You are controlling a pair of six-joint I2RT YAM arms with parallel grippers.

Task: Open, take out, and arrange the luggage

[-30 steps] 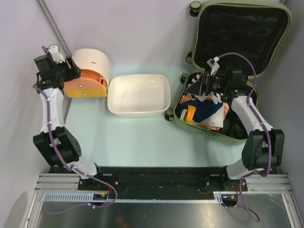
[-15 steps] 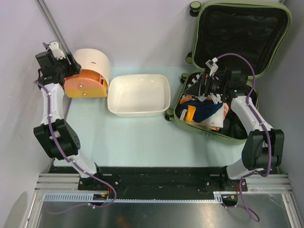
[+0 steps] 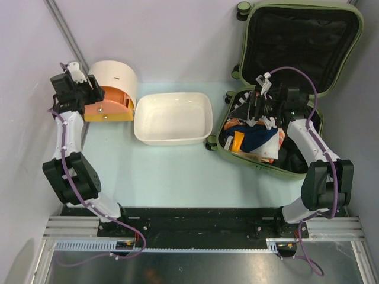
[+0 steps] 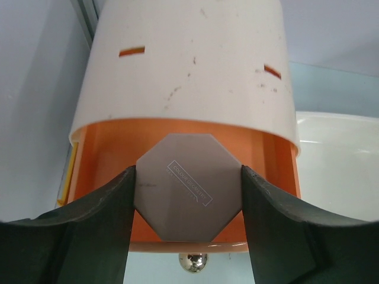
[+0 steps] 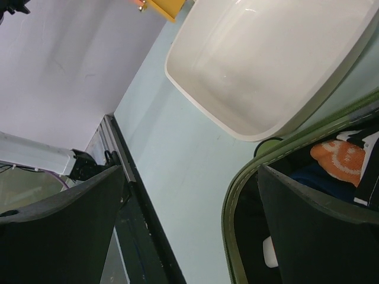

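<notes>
My left claw [image 4: 187, 207] pinches a flat grey eight-sided block [image 4: 188, 180]; tilted, it may miss the round orange drawer [image 4: 106, 155]. My right claw [image 5: 189, 195] is spread.

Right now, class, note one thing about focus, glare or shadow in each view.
Left wrist: the fingers are dark and soft-edged, the grey octagon between them sharp. Right wrist: soft glare on the white tub. Top external: even light, but the suitcase lining is nearly black.

1 luggage [image 3: 302, 44], 1 tub [image 3: 172, 141], 1 box [image 3: 115, 76]
</notes>
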